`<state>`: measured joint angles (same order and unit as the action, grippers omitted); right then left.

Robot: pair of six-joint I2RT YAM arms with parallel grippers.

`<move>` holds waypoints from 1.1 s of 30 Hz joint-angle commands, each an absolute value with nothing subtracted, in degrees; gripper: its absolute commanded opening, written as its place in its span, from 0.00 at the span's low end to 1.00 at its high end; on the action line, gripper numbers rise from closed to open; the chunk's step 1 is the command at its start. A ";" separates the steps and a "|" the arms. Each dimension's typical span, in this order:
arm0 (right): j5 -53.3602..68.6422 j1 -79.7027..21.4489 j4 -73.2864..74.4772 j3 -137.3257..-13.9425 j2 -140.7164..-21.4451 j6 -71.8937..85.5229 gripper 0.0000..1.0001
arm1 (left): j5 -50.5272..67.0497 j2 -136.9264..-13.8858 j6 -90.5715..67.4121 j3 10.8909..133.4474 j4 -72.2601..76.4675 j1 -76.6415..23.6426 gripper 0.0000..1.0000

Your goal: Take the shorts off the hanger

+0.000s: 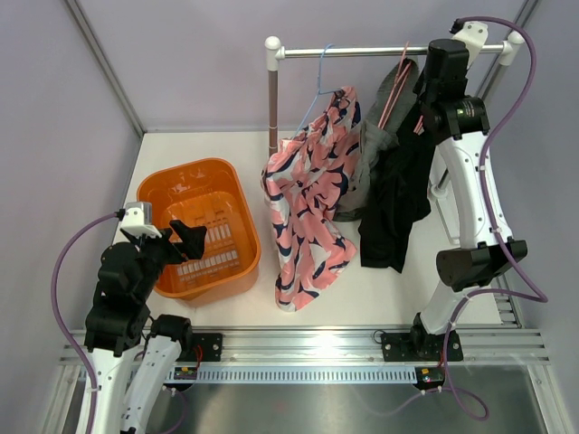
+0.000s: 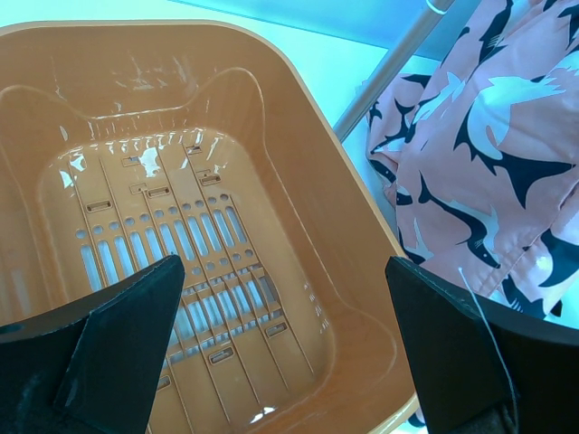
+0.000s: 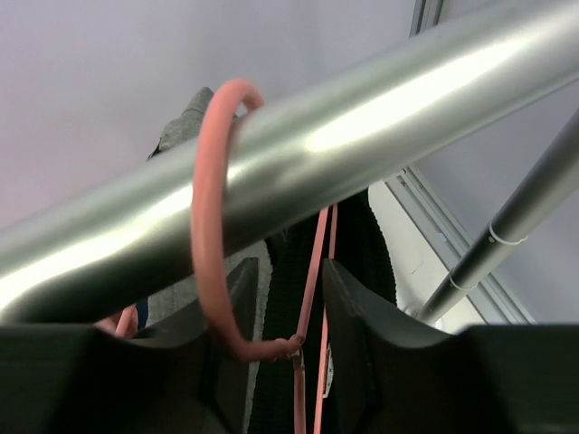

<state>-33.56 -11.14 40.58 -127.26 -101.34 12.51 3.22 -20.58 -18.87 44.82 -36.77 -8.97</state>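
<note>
Pink-and-navy patterned shorts (image 1: 308,208) hang from a thin blue hanger (image 1: 318,86) on the metal rail (image 1: 380,51). To their right, a grey garment (image 1: 371,163) and a black garment (image 1: 398,199) hang from a pink hanger (image 1: 395,86). My right gripper (image 3: 289,298) is up at the rail (image 3: 362,117), its fingers set narrowly on either side of the pink hanger's neck just below the hook (image 3: 208,208), with a gap still showing. My left gripper (image 2: 285,298) stands wide open over the orange basket (image 2: 308,181), holding nothing, with the shorts (image 2: 488,163) to its right.
The orange slotted basket (image 1: 172,176) sits on the white table at the left. The rack's brown upright pole (image 1: 273,104) stands between the basket and the shorts. Purple walls close in the back and sides, and a metal rail runs along the near edge.
</note>
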 commanded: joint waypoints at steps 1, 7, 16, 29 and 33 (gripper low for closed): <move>-34.02 -10.11 41.21 -130.78 -102.39 12.30 0.38 | 3.51 -20.83 -18.37 44.56 -34.98 -9.23 0.99; -33.92 -9.49 41.40 -130.08 -103.01 12.13 0.36 | 3.34 -21.01 -18.46 44.56 -34.98 -9.23 0.99; -33.05 -8.88 41.13 -129.64 -102.83 12.30 0.10 | 3.16 -21.09 -18.46 44.56 -34.98 -9.23 0.99; -31.03 -8.79 42.54 -132.10 -99.41 12.22 0.00 | 3.08 -21.10 -18.46 44.56 -34.98 -9.23 0.99; -28.75 -8.79 41.93 -131.58 -96.69 12.13 0.00 | 3.25 -21.18 -18.37 44.56 -34.98 -9.23 0.99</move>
